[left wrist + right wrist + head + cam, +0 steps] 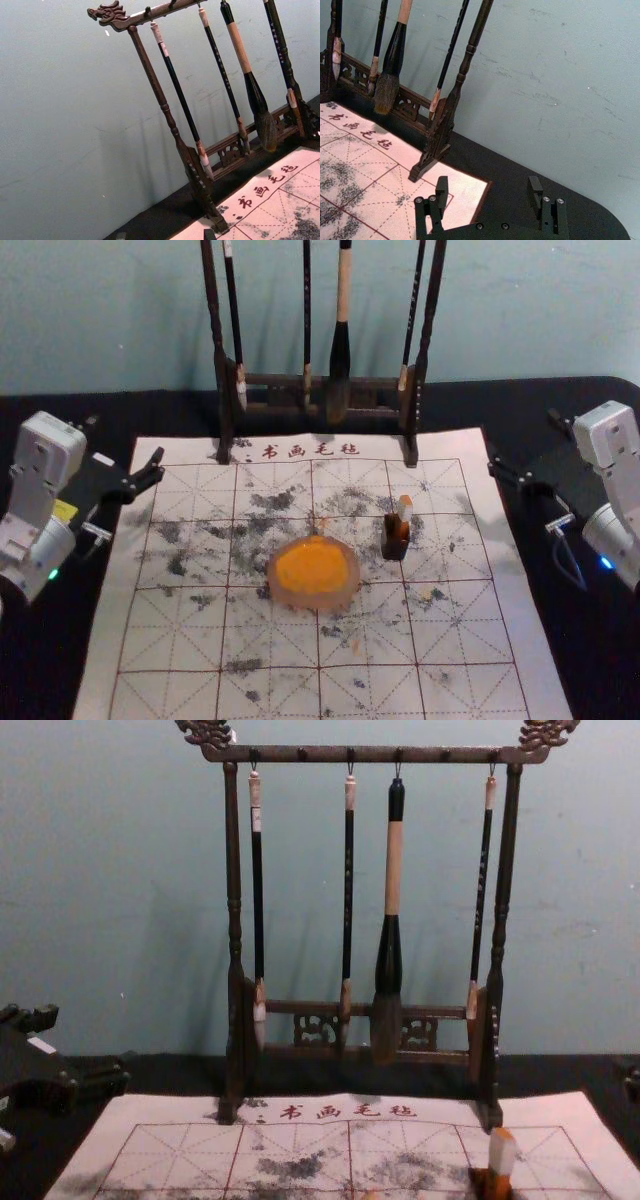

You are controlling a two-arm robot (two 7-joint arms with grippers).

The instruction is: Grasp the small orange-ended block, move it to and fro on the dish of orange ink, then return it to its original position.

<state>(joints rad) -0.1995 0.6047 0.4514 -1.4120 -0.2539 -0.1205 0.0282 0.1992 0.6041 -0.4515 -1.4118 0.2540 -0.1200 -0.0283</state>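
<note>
Your right claw (pixel 523 440) opens wide by the right edge of the white gridded mat (pixel 480 625); your left claw (pixel 125 438), also spread, flanks the left. Open mat separates both from the small white, orange-ended block (pixel 405 508), upright in a dark holder (pixel 396 540) right of the round orange-ink dish (pixel 355 585).

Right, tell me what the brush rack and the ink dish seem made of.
Brush rack: apparently dark polished wood, given its turned posts and carved ends. Ink dish: smooth, perhaps plastic or glass; its pale rim looks translucent.
</note>
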